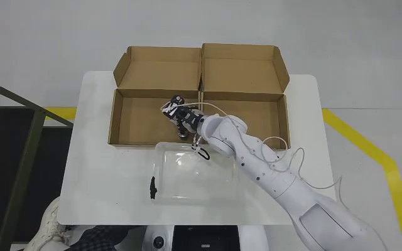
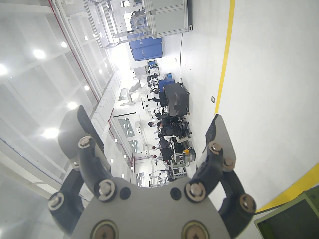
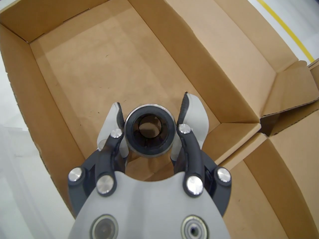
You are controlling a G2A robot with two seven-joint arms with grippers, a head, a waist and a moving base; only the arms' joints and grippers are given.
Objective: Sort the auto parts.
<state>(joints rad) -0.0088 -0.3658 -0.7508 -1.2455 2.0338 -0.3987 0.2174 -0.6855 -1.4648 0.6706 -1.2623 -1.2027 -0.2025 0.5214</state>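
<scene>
Black-rimmed bushing (image 3: 130, 133) is being released by right gripper (image 3: 152, 105) above the left box (image 3: 74, 58) by the table's (image 1: 94, 157) far edge, probably so it drops inside; left gripper (image 2: 149, 114) is open, holding nothing

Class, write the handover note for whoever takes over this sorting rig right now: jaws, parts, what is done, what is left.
Left gripper: jaws open, nothing in them, pointing out at the room.
Right gripper: jaws opening to let go of a bushing over the left box.
Right box: no part seen on its visible floor.
Bin: nothing lies in it. A dark cable loop on my right arm hangs by its far rim; it is not a part.
Done: the bushing is picked up and brought to a box.
Left: finish releasing the bushing; nothing is left in the bin to sort.
</scene>
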